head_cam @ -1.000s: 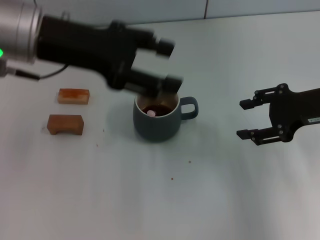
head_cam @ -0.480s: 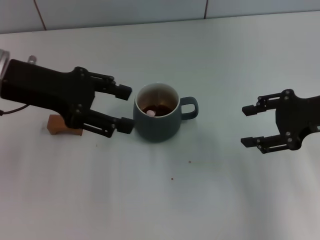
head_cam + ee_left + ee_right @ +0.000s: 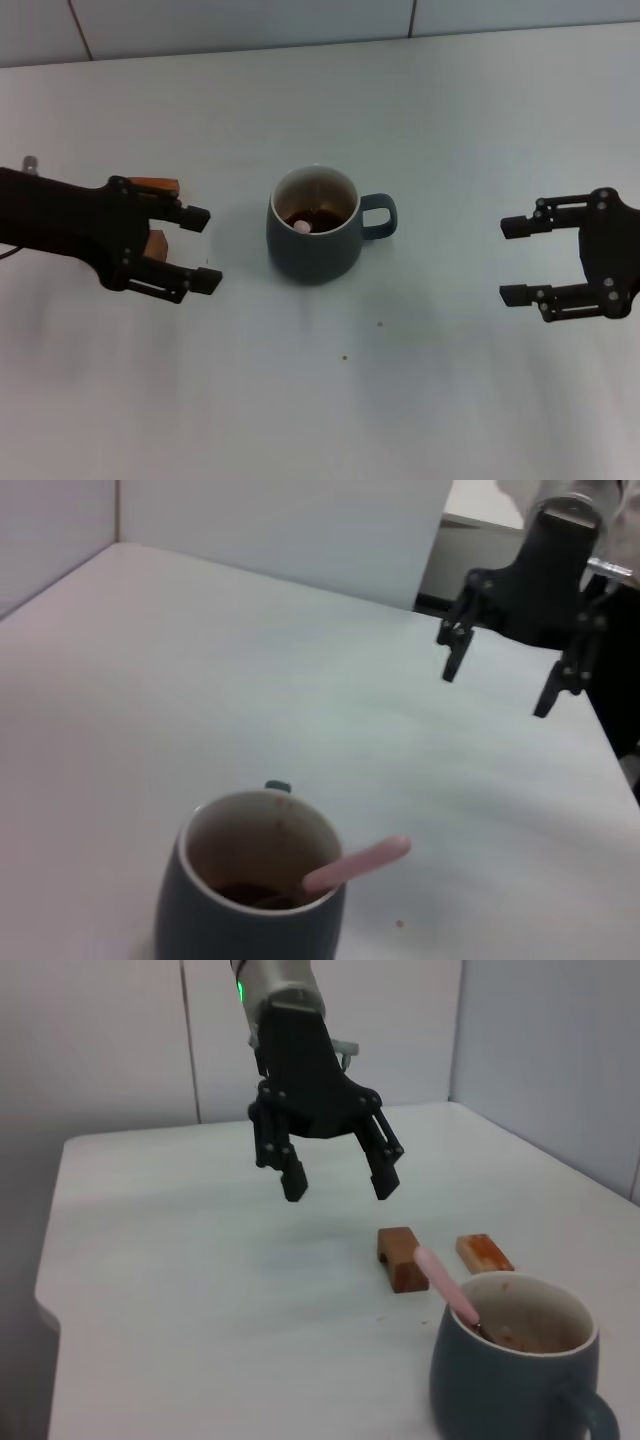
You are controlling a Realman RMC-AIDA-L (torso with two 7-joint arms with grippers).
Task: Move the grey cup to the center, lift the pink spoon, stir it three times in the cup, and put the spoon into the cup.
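The grey cup [image 3: 314, 231] stands upright mid-table, handle toward the robot's right, dark liquid inside. The pink spoon [image 3: 301, 227] rests inside it; its pink handle leans over the rim in the left wrist view [image 3: 358, 864] and the right wrist view [image 3: 445, 1287]. My left gripper [image 3: 201, 247] hovers open and empty to the left of the cup, apart from it; it also shows far off in the right wrist view [image 3: 338, 1182]. My right gripper [image 3: 512, 260] hangs open and empty well to the cup's right, and in the left wrist view [image 3: 498, 685] it is distant.
Two brown wooden blocks [image 3: 402, 1257] lie left of the cup, partly hidden under the left arm in the head view [image 3: 153, 186]. The white table [image 3: 400, 380] ends at a tiled wall behind. Small crumbs [image 3: 379, 323] dot the surface in front of the cup.
The left gripper has withdrawn from over the cup, moving left and lower, leaving the spoon in the cup. The right gripper has drifted slightly right. The cup stayed put.
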